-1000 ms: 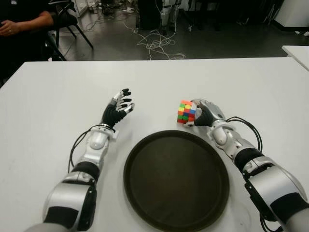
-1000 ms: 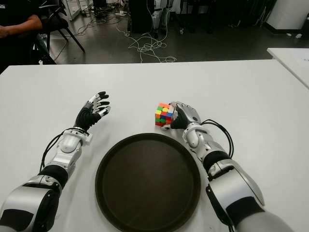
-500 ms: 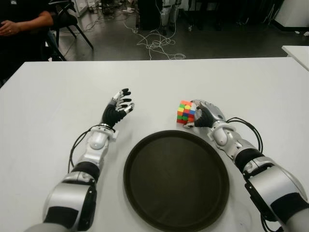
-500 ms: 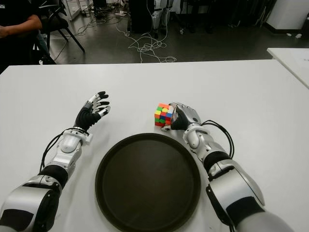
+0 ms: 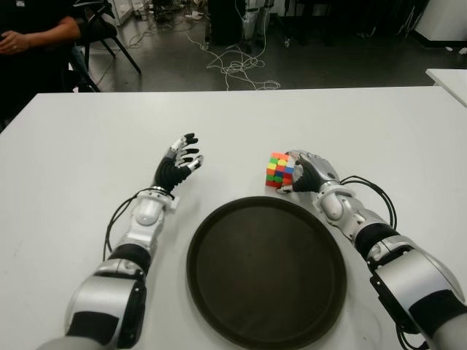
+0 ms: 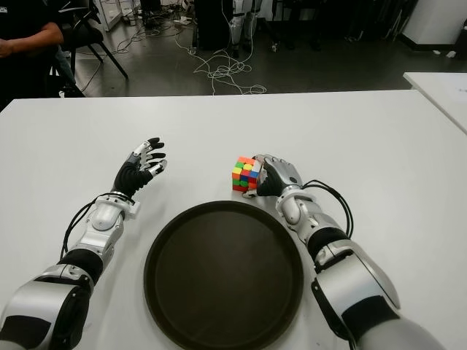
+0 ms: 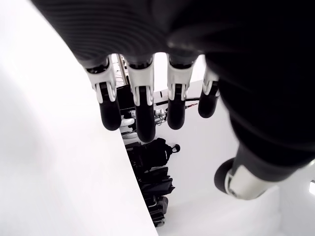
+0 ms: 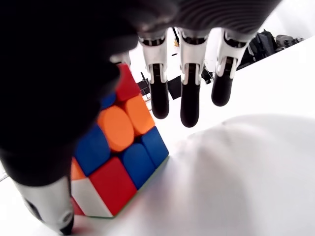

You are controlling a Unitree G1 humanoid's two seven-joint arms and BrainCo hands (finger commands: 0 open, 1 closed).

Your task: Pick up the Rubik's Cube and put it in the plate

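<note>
The Rubik's Cube (image 5: 278,168) stands on the white table (image 5: 87,146), just beyond the far rim of the round dark plate (image 5: 266,270). My right hand (image 5: 303,171) is pressed up against the cube's right side. In the right wrist view the cube (image 8: 115,162) sits against the palm, the thumb (image 8: 47,201) lies along its near face, and three fingers (image 8: 189,93) stretch straight out past it without closing. My left hand (image 5: 180,157) is held over the table to the left of the plate, fingers spread and holding nothing.
A seated person (image 5: 36,33) is at the far left corner of the table. Cables (image 5: 237,65) lie on the floor beyond the far edge. Another white table (image 5: 449,76) shows at the right. The plate holds nothing.
The right hand and the cube have shifted very slightly to the left. The left hand has stayed where it was.
</note>
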